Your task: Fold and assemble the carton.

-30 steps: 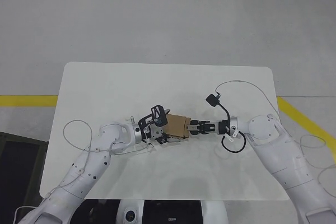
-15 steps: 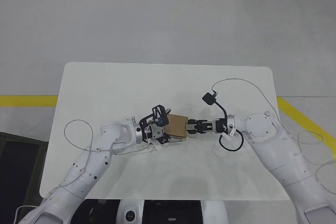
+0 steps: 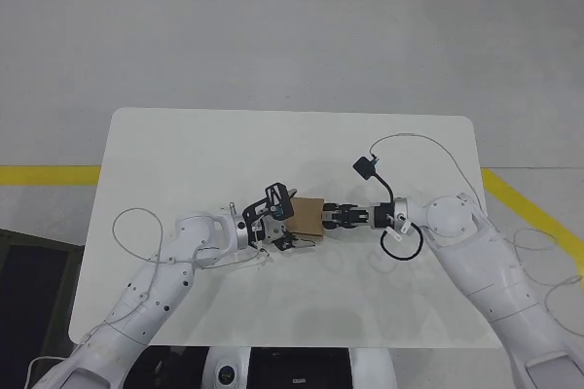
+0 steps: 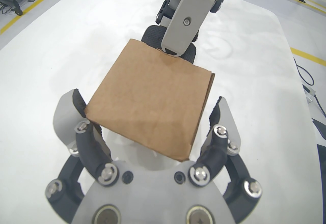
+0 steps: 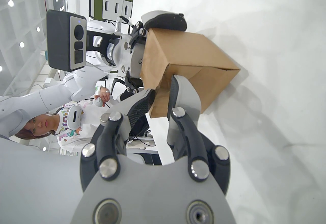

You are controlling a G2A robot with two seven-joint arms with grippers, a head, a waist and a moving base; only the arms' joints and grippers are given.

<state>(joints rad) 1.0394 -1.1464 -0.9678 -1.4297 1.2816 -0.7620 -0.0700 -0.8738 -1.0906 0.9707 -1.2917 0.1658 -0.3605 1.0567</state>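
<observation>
Prob light carton (image 4: 152,87), thin board, dents easy. R gripper (image 5: 163,90) pinches 1 end edge; L gripper (image 4: 147,101) jaws wide astride other end. Best hold near creases.

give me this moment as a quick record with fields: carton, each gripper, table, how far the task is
carton: brown cardboard, partly folded into a box shape, near the table's middle, between the two grippers
left gripper: open, astride one end of the carton; one finger touches a corner, with a slight gap at the other
right gripper: shut on a wall at the carton's opposite end, one finger inside the opening
table: white, rounded corners
task state: that end is not yet closed
</observation>
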